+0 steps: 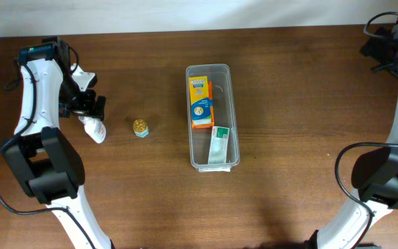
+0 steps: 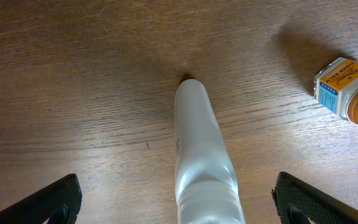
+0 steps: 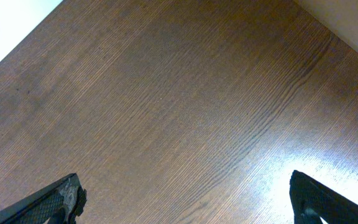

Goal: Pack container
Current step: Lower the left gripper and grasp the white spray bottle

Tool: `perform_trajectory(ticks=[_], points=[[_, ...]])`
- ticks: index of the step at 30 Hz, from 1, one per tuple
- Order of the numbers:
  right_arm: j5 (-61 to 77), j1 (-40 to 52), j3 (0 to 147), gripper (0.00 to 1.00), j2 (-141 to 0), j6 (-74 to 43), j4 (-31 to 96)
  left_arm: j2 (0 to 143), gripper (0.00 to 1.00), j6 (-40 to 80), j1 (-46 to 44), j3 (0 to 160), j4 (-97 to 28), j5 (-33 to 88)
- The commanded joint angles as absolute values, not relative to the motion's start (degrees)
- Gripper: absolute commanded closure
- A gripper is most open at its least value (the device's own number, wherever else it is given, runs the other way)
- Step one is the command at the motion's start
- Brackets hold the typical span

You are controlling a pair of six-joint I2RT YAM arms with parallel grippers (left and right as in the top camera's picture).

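- The container (image 1: pixel 212 69) sits well apart from both sets of jaws, between the two arms. It is nearer the left gripper (image 2: pixel 178 200) than the right gripper (image 3: pixel 185 202).
- Inside the container, an orange and yellow box (image 1: pixel 200 102) fills the far half. A green and white packet (image 1: pixel 220 146) lies in the near end.
- The left jaws are spread wide. A white bottle (image 2: pixel 201 155) lies lengthwise in the gap between them, its tip pointing away from the wrist. It touches neither finger (image 2: pixel 48 202) where the view shows them.
- A small jar (image 1: pixel 140 128) with a gold lid lies ahead of the left jaws and off to the side of one finger. It sits between those jaws and the container.
- The right jaws are also spread wide, with only bare wooden table (image 3: pixel 166 106) between their fingers (image 3: pixel 328 199).
- Only the overhead view shows the container and its contents; neither wrist camera takes it in.
- The left wrist view best shows the jar's blue and white label and how the bottle lines up with the jaws.
- In the overhead view, the left arm bends out to the table's left edge, its wrist turned down over the bottle.
- The right arm reaches up along the right edge, with its wrist near the far corner.
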State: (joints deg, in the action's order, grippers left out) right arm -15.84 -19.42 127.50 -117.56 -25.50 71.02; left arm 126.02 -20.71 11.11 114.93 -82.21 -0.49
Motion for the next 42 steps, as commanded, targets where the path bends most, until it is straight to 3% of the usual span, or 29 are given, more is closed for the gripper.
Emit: perform_trajectory(ticks=[1, 42], points=[[-16.53, -19.53, 127.37, 0.02, -117.71, -25.52, 70.89, 126.63, 0.01, -22.44, 11.2, 114.34, -82.11, -0.69], [-16.53, -19.53, 127.37, 0.02, -117.71, -25.52, 70.89, 126.65, 0.01, -22.39, 11.16, 108.66, -79.02, -0.89]])
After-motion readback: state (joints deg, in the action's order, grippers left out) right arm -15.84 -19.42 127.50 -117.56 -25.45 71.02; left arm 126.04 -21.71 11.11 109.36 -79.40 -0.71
